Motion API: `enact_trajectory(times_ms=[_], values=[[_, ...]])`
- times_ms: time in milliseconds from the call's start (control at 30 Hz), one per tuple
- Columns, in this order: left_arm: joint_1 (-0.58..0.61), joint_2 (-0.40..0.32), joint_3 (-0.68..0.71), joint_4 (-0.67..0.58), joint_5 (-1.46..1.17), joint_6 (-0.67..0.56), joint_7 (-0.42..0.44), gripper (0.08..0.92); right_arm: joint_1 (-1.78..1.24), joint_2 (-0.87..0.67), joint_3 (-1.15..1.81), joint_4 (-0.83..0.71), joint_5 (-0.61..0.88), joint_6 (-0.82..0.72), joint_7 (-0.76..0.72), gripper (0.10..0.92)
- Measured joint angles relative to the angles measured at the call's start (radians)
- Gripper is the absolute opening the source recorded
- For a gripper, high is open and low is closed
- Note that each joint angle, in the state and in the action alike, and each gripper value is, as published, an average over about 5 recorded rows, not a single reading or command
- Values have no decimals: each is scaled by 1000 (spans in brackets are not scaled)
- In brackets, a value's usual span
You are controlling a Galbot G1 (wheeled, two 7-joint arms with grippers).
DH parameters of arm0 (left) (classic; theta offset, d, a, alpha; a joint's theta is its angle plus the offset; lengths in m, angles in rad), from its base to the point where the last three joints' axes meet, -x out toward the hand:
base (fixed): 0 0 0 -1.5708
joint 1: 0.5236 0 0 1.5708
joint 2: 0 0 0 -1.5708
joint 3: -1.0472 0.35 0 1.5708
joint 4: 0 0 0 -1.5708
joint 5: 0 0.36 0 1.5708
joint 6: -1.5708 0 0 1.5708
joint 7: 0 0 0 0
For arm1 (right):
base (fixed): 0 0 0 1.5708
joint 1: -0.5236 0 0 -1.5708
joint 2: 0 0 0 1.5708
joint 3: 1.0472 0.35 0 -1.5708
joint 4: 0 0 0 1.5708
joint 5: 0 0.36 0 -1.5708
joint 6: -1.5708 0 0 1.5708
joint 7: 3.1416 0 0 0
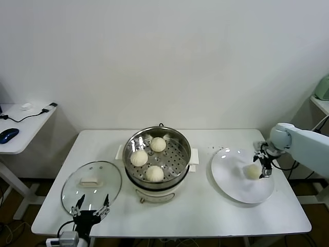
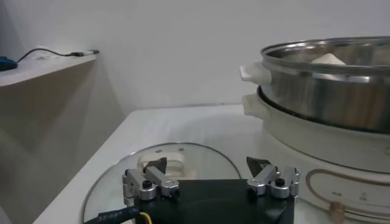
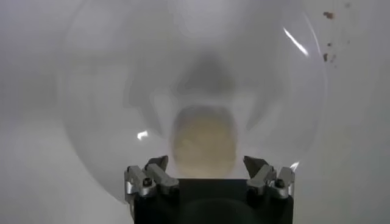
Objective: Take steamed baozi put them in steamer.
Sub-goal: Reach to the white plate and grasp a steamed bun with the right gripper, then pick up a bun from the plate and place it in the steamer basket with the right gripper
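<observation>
1. Right end effector [image 3: 206, 163] hovers with fingers spread over one steamed baozi [image 1: 252, 171] on the white plate [image 1: 231, 182].
2. Three baozi [image 1: 139, 158] sit inside the steamer [image 1: 177, 139].
3. Left end effector [image 1: 91, 205] waits, fingers apart, by the glass lid [image 1: 77, 190].

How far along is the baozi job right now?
Three baozi already sit on the steamer tray. The last baozi is on the white plate, with the right tool open around it, not yet lifted. Left: carry it into the steamer. The left tool idles open by the glass lid.
</observation>
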Motion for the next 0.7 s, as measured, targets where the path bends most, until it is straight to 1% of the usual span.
enact_trajectory(times_ms=[67,233,333,533,700], values=[[0,-1,0,0,0,0,0,823,-9,6,7,-7,-2,-2,1,798],[4,-2,1,-6,0,1,0,823,-27,11,19,-15,-3,-5,-1,683],[8,-3,3,-12,0,3,0,823,-28,9,20,-13,-2,-10,-3,635],[12,-3,3,-25,0,7,1,823,24,-4,-15,17,28,-23,-3,604],[21,0,5,-37,-3,4,1,823,172,1,-122,88,120,-39,1,602]])
